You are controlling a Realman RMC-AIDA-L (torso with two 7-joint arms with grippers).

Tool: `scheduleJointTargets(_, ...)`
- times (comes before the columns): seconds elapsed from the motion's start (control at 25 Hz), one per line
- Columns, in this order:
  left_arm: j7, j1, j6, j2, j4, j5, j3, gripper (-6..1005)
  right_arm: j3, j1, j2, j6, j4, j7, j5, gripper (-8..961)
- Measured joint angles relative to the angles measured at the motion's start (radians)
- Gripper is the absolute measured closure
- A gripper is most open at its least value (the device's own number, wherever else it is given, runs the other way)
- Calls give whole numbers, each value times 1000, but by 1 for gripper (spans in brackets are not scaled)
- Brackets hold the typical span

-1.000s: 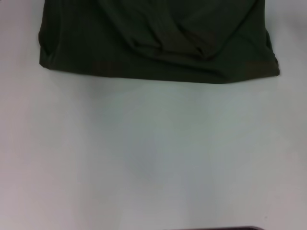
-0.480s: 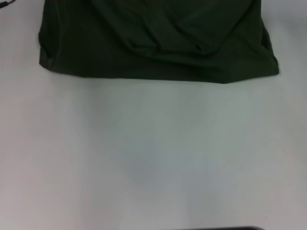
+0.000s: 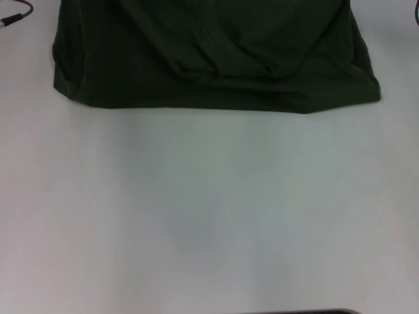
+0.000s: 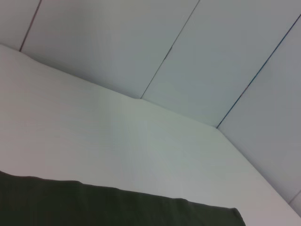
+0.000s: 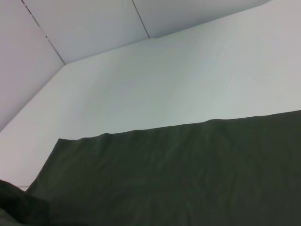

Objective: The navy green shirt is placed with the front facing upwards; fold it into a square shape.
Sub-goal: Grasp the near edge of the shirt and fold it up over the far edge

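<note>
The green shirt [image 3: 216,59] lies on the white counter [image 3: 209,209], spread toward its far edge, and it runs out past the top of the head view. Its near hem makes an almost straight line across the counter, ending in a rounded corner on the left side and a sharper corner on the right. In the middle of the cloth a loose fold sags down in a curved ridge, with creases fanning away from it. No lettering shows on the part in sight.

At the far left corner of the head view a thin reddish cable [image 3: 16,13] of my left gripper hangs above the counter, just apart from the shirt.

The left wrist view looks across bare counter [image 4: 117,141] to pale wall panels [image 4: 141,42], with a strip of the shirt [image 4: 94,207] lying flat along one side. The right wrist view shows a wide flat stretch of the shirt [image 5: 188,174] with its straight edge against the counter [image 5: 178,80].

Neither claw shows anywhere, so I cannot tell whether either is open or closed.
</note>
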Motion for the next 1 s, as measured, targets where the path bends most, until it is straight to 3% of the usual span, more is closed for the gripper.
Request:
scheduleJointTargets(0.44,13,3,-10,-7,-10,-8,0,964,-2,6,8,19,7,-8,0,925)
scheduleJointTargets(0.76,70,9,-13,-50,-5,-25,1,951,-42,9,22,35,7,-14,1,875)
scheduleJointTargets(0.92,81,9,-14,-60,-4,-26,7,859,-74,12,24,34,7,-9,1,850)
scheduleJointTargets(1.0,82,10,-14,-64,-4,-31,4,813,-79,13,24,32,7,-6,1,758)
